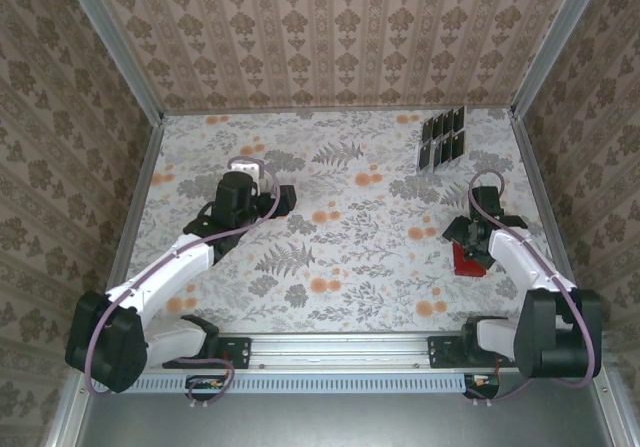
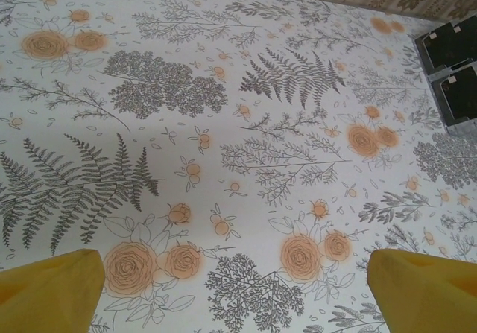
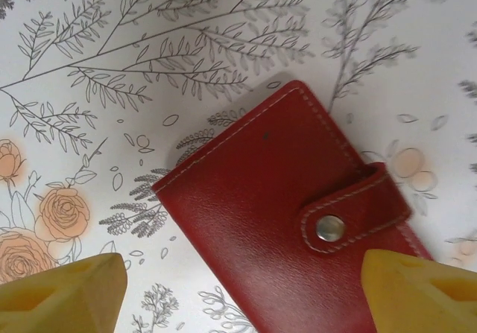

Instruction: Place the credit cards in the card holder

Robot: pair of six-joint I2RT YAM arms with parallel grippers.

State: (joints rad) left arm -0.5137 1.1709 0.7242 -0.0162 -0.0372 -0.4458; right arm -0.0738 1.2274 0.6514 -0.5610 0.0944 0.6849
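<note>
The card holder (image 3: 276, 199) is a red wallet lying flat on the flowered table, folded shut with its tab snapped. It lies at the right of the table (image 1: 467, 260). My right gripper (image 3: 242, 297) hovers over it, open, its yellow fingertips (image 3: 63, 296) straddling the wallet's near end; the left tip stands clear of the wallet's edge. From above, that gripper (image 1: 478, 237) sits right over the wallet. The credit cards (image 1: 442, 137) are black and stand grouped at the far right; two show in the left wrist view (image 2: 456, 72). My left gripper (image 2: 237, 296) is open over bare table, left of centre (image 1: 272, 199).
The cards stand in a pale slotted rack (image 2: 447, 124) near the back wall. Patterned walls enclose the table on three sides. A metal rail (image 1: 340, 347) with both arm bases runs along the near edge.
</note>
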